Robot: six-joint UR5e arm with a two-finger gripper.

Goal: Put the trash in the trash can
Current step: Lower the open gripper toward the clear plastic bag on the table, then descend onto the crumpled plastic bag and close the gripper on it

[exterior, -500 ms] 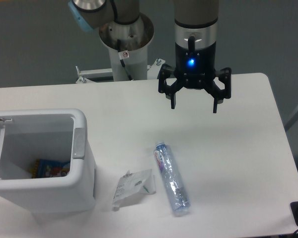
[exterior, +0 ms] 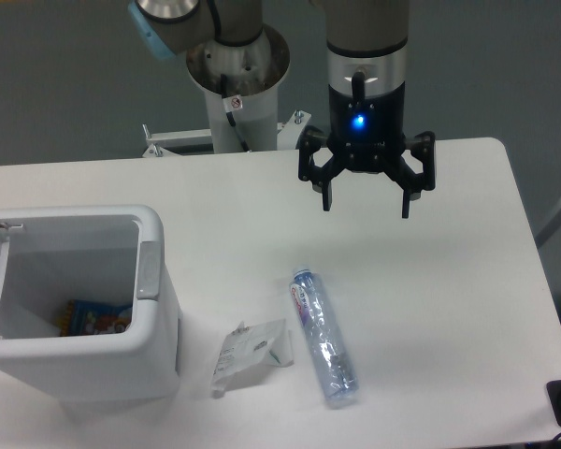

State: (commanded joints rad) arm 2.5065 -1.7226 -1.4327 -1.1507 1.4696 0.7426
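Gripper (exterior: 366,196) hangs above the white bench (exterior: 449,281) at about 12 o'clock of the scene, fingers spread wide and nothing between them, blue light lit on its body; it sits high and well apart from both trash pieces, so likely staged for a reach down, no grasp begun. Clear plastic bottle (exterior: 323,337) lies on its side near centre-bottom, long axis running roughly 11 to 5 o'clock, blue-white label at the upper end, body see-through and slightly dented; round, so may roll if nudged. Crumpled wrapper (exterior: 251,354) lies flat just beside the bottle at its 9 o'clock, thin clear-and-white film, wrinkled, hard to pinch. Trash can (exterior: 154,309) at 8 o'clock of the scene, boxy white plastic, rounded rim, grey latch tab facing the wrapper, lid swung open at left; colourful packet (exterior: 93,318) already inside; neither trash piece is in yet.
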